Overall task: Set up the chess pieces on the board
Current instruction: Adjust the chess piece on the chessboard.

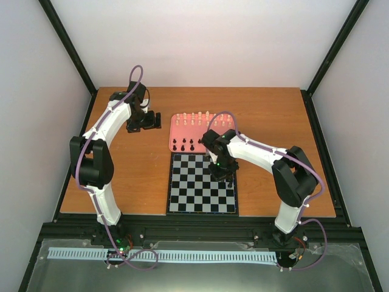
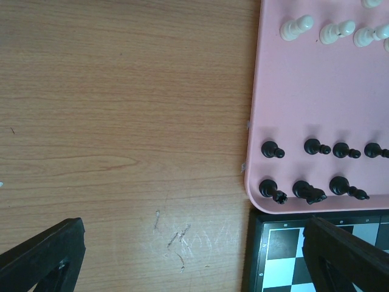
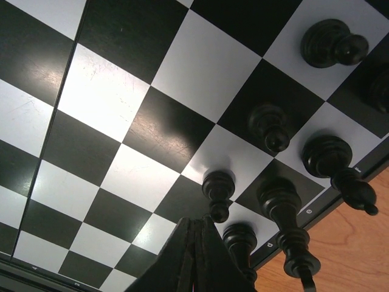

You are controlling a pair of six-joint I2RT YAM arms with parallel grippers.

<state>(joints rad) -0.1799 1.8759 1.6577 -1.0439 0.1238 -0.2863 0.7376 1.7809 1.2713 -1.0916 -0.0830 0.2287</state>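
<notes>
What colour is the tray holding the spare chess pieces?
The tray is salmon pink; left wrist view.

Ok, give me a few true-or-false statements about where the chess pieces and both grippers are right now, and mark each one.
1. The right gripper is shut above the board. True.
2. Every black piece is already on the board. False: several black pieces stand on the pink tray.
3. The left gripper is open over the wooden table, beside the tray. True.
4. The white pieces stand on the board. False: they are on the tray, at its far side.
5. A group of black pieces stands on the board near its edge. True.
</notes>
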